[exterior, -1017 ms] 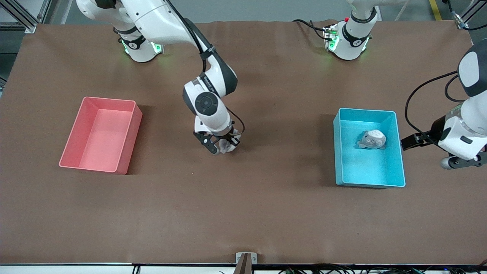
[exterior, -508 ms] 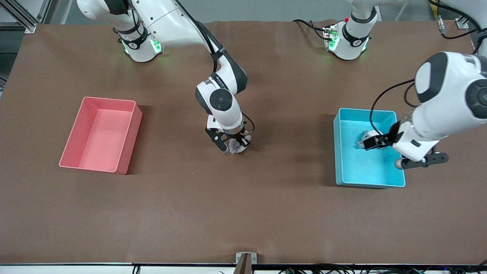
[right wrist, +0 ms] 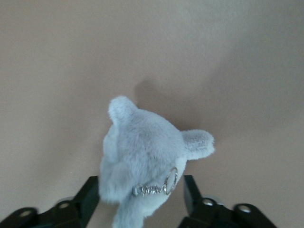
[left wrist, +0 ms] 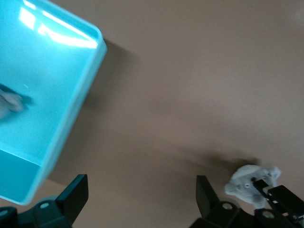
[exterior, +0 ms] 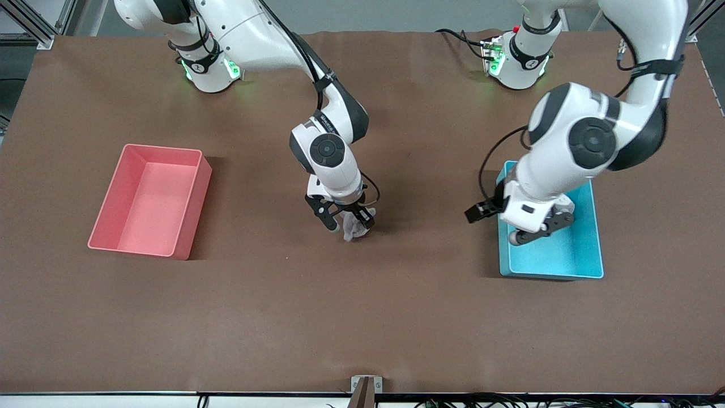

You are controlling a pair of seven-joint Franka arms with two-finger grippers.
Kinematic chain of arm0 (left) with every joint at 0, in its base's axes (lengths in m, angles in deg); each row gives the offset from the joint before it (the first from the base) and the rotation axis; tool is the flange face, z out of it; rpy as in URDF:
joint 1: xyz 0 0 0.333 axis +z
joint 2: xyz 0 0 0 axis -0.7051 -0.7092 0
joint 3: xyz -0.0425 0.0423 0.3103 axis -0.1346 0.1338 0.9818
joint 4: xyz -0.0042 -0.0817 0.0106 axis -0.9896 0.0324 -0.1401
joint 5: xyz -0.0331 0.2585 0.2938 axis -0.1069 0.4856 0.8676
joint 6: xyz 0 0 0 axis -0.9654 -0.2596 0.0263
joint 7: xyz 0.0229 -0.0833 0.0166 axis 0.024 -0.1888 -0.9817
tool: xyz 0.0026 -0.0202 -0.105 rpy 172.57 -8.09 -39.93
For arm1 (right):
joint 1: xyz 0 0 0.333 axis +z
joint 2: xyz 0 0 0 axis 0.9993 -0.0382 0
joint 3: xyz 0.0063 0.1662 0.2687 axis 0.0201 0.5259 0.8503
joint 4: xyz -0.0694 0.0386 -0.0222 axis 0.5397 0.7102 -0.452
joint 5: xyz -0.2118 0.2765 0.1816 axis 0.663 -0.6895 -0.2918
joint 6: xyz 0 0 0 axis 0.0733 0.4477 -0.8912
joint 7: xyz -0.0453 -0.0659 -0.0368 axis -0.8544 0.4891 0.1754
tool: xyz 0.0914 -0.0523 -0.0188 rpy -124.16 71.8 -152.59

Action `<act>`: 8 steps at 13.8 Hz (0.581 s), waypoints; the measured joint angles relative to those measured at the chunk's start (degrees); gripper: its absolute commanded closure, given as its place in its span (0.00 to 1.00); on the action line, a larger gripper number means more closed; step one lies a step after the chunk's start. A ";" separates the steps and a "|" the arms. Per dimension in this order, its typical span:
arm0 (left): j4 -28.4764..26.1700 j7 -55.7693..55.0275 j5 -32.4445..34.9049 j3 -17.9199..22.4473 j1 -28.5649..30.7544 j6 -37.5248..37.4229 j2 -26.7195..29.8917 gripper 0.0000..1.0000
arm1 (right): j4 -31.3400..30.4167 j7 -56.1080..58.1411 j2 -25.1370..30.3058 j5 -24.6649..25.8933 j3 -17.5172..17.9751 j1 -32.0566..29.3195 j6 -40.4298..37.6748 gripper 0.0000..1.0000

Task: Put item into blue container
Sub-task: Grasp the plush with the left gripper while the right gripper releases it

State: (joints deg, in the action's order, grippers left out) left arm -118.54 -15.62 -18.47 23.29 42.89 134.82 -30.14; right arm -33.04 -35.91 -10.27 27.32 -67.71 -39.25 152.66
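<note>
My right gripper (exterior: 352,222) is opening around a small grey plush toy (exterior: 352,228) with a metal keychain, over the middle of the table. In the right wrist view the plush toy (right wrist: 142,156) sits between the black fingers (right wrist: 90,194), and its shadow falls on the brown mat. The blue container (exterior: 566,262) stands toward the left arm's end. My left gripper (exterior: 537,229) hangs open and empty over the container's edge that faces the middle. In the left wrist view my left gripper (left wrist: 140,199) shows the container's rim (left wrist: 80,90) and, farther off, the plush toy (left wrist: 247,179).
A pink bin (exterior: 150,201) of the same shape stands toward the right arm's end. A grey object (left wrist: 7,102) lies inside the blue container, blurred in the left wrist view and hidden under the left arm in the front view.
The left arm has swung in from the table's end, across the blue container toward the middle. The right gripper has shifted a little toward the left arm's end with the plush toy.
</note>
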 measured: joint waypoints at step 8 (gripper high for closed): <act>-3.00 -22.07 2.28 0.02 -12.14 16.64 -8.59 0.00 | 6.60 26.27 4.45 1.42 -3.46 -8.68 -18.83 0.00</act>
State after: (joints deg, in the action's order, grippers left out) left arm -121.54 -37.70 -16.19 23.31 30.74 151.45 -38.73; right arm -26.45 -9.64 -5.83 28.74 -71.17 -47.93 133.83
